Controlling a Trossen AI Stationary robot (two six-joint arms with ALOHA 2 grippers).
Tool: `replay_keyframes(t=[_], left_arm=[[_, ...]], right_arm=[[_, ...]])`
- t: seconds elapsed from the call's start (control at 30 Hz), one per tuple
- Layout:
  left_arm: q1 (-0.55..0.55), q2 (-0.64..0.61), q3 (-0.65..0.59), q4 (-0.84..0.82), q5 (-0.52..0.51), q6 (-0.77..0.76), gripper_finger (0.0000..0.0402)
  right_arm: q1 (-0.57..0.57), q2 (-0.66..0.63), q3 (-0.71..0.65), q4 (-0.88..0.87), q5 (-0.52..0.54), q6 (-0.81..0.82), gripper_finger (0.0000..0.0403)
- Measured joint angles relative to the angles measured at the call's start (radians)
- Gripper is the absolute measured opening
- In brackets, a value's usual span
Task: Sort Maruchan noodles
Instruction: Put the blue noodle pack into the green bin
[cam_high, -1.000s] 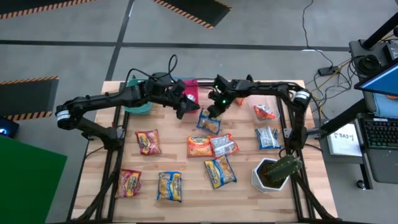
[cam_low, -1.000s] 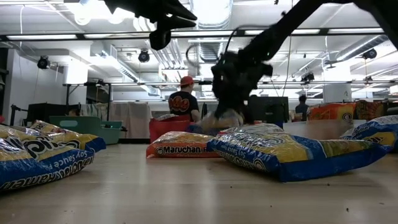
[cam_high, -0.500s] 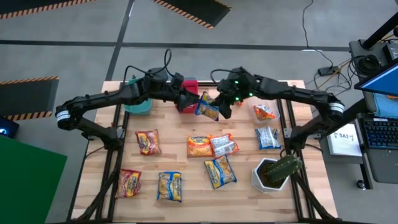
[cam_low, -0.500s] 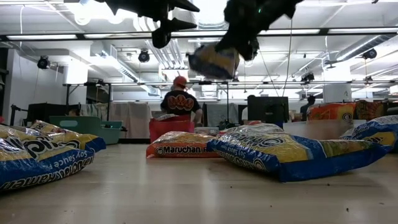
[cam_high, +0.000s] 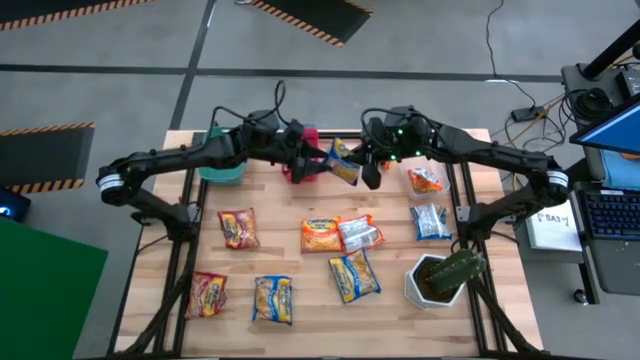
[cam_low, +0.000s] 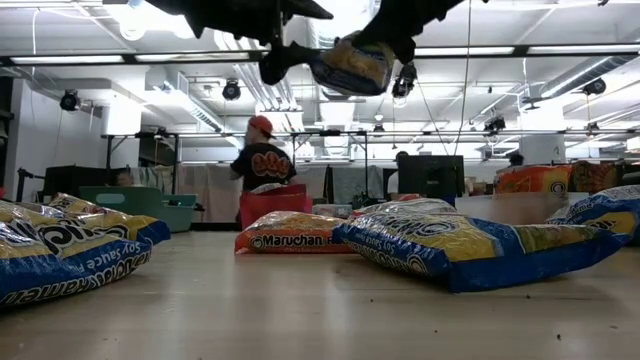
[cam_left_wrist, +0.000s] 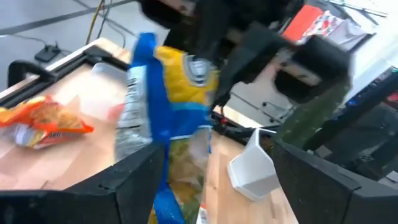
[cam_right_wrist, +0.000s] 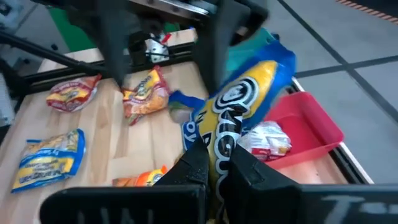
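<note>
A yellow-and-blue Maruchan noodle packet (cam_high: 344, 164) hangs in the air over the table's far middle, and my right gripper (cam_high: 366, 166) is shut on it. My left gripper (cam_high: 318, 166) is open and faces it from the left, one finger on each side of the packet's free end (cam_left_wrist: 163, 124). Several other noodle packets lie flat on the table: red ones (cam_high: 238, 228), an orange one (cam_high: 320, 234), a silver-and-blue one (cam_high: 360, 232) and two yellow-and-blue ones (cam_high: 354, 275). My right gripper pinches one short end of the packet (cam_right_wrist: 216, 146) between its two fingers, coming about level from the table's right. The packet is lifted clear and sticks out toward my left gripper. My left gripper's open fingers (cam_left_wrist: 134, 177) flank the packet; whether they touch it I cannot tell.
A pink bin (cam_high: 305, 148) holding a packet and a teal bin (cam_high: 222, 166) stand at the far edge, under and beside the left arm. A white pot with a plant (cam_high: 436, 280) stands near right. More packets (cam_high: 428, 200) lie far right. A person (cam_low: 262, 165) stands behind the table.
My right gripper has lifted the yellow-and-blue packet off the table's middle, carried it up and toward the far edge, and rolled its wrist, so the packet now points at my left gripper. My left gripper has opened wide and edged toward the packet.
</note>
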Motion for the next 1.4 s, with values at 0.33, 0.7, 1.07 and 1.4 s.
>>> replay_keyframes(t=[0.33, 0.7, 1.07, 1.4], left_arm=[[0.005, 0.023, 0.0, 0.007, -0.063, -0.02, 0.0274], [0.004, 0.078, 0.0, 0.186, 0.038, -0.036, 0.0248], [0.011, 0.064, 0.0, 0.161, 0.028, -0.053, 0.0023], [0.014, 0.024, 0.0, 0.143, 0.028, -0.056, 0.0006]], right_arm=[[0.0, 0.0, 0.0, 0.005, -0.008, -0.013, 0.0012], [0.004, 0.011, 0.001, 0.08, -0.019, -0.029, 0.0012], [0.004, 0.015, 0.001, 0.076, -0.024, -0.023, 0.0012], [0.004, 0.015, 0.01, 0.093, -0.004, 0.116, 0.0099]])
